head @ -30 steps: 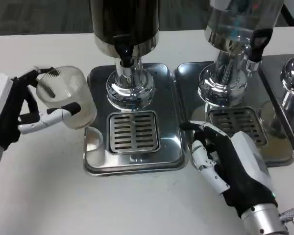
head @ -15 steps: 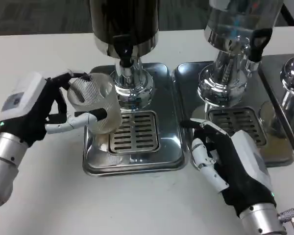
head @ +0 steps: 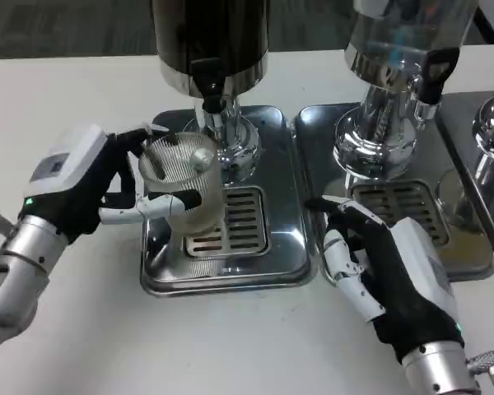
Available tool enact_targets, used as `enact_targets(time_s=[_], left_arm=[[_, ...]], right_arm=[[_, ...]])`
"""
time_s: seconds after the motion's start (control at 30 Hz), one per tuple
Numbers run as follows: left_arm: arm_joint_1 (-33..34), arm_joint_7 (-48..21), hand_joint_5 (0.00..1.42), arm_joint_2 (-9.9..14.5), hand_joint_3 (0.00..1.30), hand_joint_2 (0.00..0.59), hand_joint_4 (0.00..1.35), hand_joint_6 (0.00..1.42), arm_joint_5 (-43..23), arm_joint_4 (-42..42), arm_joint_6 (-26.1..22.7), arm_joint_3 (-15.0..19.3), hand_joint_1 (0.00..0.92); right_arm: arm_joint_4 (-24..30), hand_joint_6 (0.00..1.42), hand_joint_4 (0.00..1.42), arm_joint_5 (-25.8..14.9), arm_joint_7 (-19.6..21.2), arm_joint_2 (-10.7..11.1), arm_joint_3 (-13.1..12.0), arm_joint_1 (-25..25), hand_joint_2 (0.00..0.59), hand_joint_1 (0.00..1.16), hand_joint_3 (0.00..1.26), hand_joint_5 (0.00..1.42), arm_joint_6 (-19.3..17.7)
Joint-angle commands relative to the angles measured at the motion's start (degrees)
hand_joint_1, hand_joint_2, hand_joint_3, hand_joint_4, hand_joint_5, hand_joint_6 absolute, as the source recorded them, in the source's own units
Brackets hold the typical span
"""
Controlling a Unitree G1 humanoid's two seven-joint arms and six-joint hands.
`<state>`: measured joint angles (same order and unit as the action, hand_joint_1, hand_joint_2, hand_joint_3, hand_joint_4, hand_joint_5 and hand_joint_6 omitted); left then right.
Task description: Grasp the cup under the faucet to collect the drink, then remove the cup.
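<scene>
Gripping one cup (head: pixel 181 191) – left hand (head: pixel 86 191); right hand (head: pixel 387 276) open – three drip trays (head: pixel 284 255).

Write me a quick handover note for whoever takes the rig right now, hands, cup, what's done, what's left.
Left hand holds the clear cup, above the drip grate on the left steel tray, close under the faucet of the dark dispenser.
Right hand hovers above the table, holding nothing, fingers apart.
Done: cup grasped and brought to the faucet.
Left: collect the drink, then remove the cup. No liquid visible in it yet.
</scene>
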<state>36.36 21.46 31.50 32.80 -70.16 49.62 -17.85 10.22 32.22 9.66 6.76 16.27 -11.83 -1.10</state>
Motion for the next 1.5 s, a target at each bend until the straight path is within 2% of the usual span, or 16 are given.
enact_targets(time_s=[0.03,0.4,0.6,0.73,1.13,1.27,1.37,1.5], left_arm=[[1.8,-1.2,1.01,-0.7,0.60,0.162,0.73,1.36,0.6,0.2,-0.5,-0.9,0.400],[2.4,-2.4,0.99,-1.5,0.59,0.154,0.71,1.32,1.7,0.3,-1.4,-2.3,0.379],[2.4,-3.2,0.96,-1.6,0.54,0.102,0.68,1.27,1.4,0.3,-1.8,-2.1,0.202],[2.4,-4.6,0.95,-1.6,0.49,0.065,0.68,1.22,0.8,0.2,-1.9,-1.8,0.137],[2.5,-4.7,0.94,-2.3,0.48,0.068,0.67,1.19,1.1,0.7,-2.0,-1.9,0.136],[2.6,-4.5,0.87,-2.4,0.47,0.063,0.62,1.13,1.9,0.9,-2.5,-2.4,0.134],[2.6,-3.1,0.72,-2.1,0.42,0.055,0.52,0.99,3.5,1.5,-3.4,-3.5,0.119],[2.7,-0.6,0.67,-2.1,0.40,0.053,0.47,0.96,5.9,2.3,-5.6,-5.4,0.109]], right_arm=[[0.5,0.42,0.25,0.0,1.0,-0.5,0.2,-0.8,0.554,0.05,0.33,0.27,-0.7],[0.3,0.42,0.26,-0.1,1.5,-0.7,0.3,-0.9,0.555,0.05,0.34,0.27,-0.8],[0.1,0.42,0.26,-0.1,1.4,-0.7,0.5,-0.8,0.555,0.05,0.34,0.27,-0.8],[0.0,0.42,0.26,-0.1,1.3,-0.7,0.5,-0.7,0.555,0.05,0.34,0.27,-0.7],[0.3,0.42,0.26,-0.2,1.2,-0.7,0.5,-0.9,0.555,0.05,0.35,0.28,-0.4],[0.6,0.42,0.26,-0.2,1.2,-0.7,0.5,-1.1,0.555,0.05,0.35,0.28,-0.4],[0.9,0.42,0.26,-0.3,1.1,-0.7,0.4,-1.3,0.555,0.05,0.35,0.28,-0.4],[1.1,0.42,0.26,-0.6,0.9,-0.7,0.3,-1.4,0.555,0.05,0.35,0.28,-0.3]])
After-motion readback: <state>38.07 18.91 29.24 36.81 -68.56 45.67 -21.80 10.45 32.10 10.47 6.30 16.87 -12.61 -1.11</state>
